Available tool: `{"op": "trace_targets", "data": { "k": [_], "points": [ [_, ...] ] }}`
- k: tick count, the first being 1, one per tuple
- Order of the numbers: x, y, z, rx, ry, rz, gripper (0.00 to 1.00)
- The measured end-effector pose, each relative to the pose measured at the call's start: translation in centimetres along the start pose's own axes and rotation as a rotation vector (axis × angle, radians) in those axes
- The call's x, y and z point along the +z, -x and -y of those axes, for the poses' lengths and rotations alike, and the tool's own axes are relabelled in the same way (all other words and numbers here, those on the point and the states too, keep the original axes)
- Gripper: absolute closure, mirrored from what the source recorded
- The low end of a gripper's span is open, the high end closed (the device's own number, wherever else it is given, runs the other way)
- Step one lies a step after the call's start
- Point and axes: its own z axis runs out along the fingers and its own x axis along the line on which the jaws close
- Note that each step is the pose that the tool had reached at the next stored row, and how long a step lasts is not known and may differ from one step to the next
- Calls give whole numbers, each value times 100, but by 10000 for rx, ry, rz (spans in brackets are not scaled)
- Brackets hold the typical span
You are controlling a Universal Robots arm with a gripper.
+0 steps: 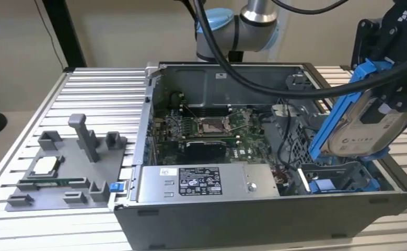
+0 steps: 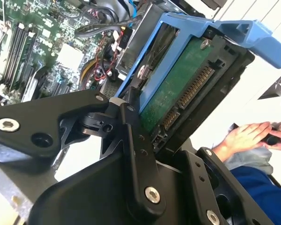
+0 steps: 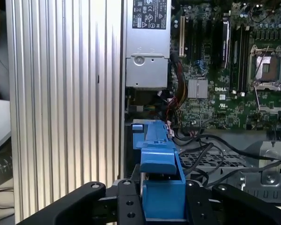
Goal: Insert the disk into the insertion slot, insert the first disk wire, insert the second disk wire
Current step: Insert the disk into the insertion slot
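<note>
One claw [image 1: 390, 100] clamps the disk [image 1: 357, 130] above a ribbed metal table [image 1: 105, 89], beige wall [image 1: 126, 31] behind.

The disk [image 1: 360, 128] is silver-grey in a bright blue frame, the gripper [image 1: 391, 102] black, the motherboard [image 1: 210, 130] green, and the table [image 1: 99, 99] ribbed silver.

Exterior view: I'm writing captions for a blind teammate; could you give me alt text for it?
The pincer holds the disk, in its blue carrier, tilted above the insertion slot of an open computer case. A grey fixture plate lies on the ribbed table at the exterior view's left.
</note>
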Motion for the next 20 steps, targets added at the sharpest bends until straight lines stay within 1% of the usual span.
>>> {"op": "trace_targets", "data": {
  "k": [3, 12, 17, 20],
  "points": [
    [26, -1, 10, -61, 0, -1, 100],
    [156, -3, 34, -67, 0, 0, 100],
    [197, -3, 37, -66, 0, 0, 100],
    [199, -3, 38, -67, 0, -1, 100]
  ]
}}
